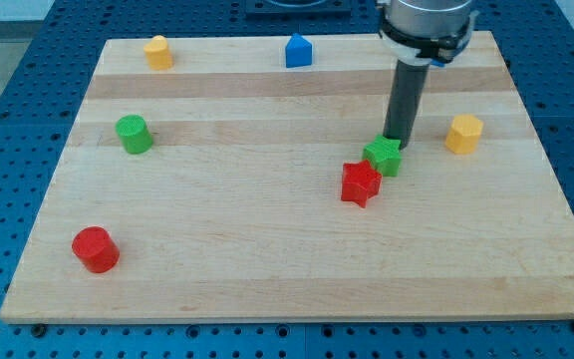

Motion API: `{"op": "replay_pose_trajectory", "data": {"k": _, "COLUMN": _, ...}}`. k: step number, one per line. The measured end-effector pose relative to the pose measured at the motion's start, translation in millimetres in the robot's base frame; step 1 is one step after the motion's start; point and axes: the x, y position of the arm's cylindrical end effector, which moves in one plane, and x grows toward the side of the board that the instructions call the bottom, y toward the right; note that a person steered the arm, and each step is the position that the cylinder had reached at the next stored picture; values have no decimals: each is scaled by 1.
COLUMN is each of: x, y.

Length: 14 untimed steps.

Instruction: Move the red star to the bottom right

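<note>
My tip (398, 139) just behind green star (384, 156), red star (360, 183) touching lower left

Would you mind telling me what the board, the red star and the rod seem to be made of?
The board looks like pale unpainted wood: lengthwise planks with visible grain and a matte face. The red star is probably moulded plastic, judging by its even saturated colour and smooth, slightly glossy sides, though painted wood cannot be ruled out. The rod is dark and matte, perhaps plastic or coated metal; my tip sits just behind the green star.

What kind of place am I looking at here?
Probably a robotics lab bench: a wooden board lies on a blue perforated table, and my tip touches a green star beside the red star.
</note>
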Motion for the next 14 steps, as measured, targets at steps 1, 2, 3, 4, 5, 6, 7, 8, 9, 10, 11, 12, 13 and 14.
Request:
{"op": "replay_pose_trajectory", "data": {"k": 1, "x": 2, "y": 18}}
{"op": "replay_pose_trajectory", "data": {"k": 2, "x": 18, "y": 18}}
{"op": "replay_pose_trajectory", "data": {"k": 3, "x": 24, "y": -4}}
{"op": "replay_pose_trajectory", "data": {"k": 4, "x": 23, "y": -41}}
{"op": "replay_pose_trajectory", "data": {"k": 5, "x": 23, "y": -71}}
{"op": "replay_pose_trajectory", "data": {"k": 6, "x": 10, "y": -73}}
{"op": "replay_pose_trajectory", "data": {"k": 7, "x": 2, "y": -90}}
{"op": "replay_pose_trajectory", "data": {"k": 8, "x": 10, "y": -106}}
{"op": "replay_pose_trajectory", "data": {"k": 9, "x": 30, "y": -121}}
{"op": "replay_pose_trajectory", "data": {"k": 10, "x": 36, "y": -138}}
{"op": "replay_pose_trajectory", "data": {"k": 11, "x": 37, "y": -162}}
{"op": "replay_pose_trajectory", "data": {"k": 12, "x": 51, "y": -171}}
{"op": "replay_pose_trajectory", "data": {"k": 13, "x": 64, "y": -169}}
{"op": "replay_pose_trajectory", "data": {"k": 14, "x": 65, "y": -160}}
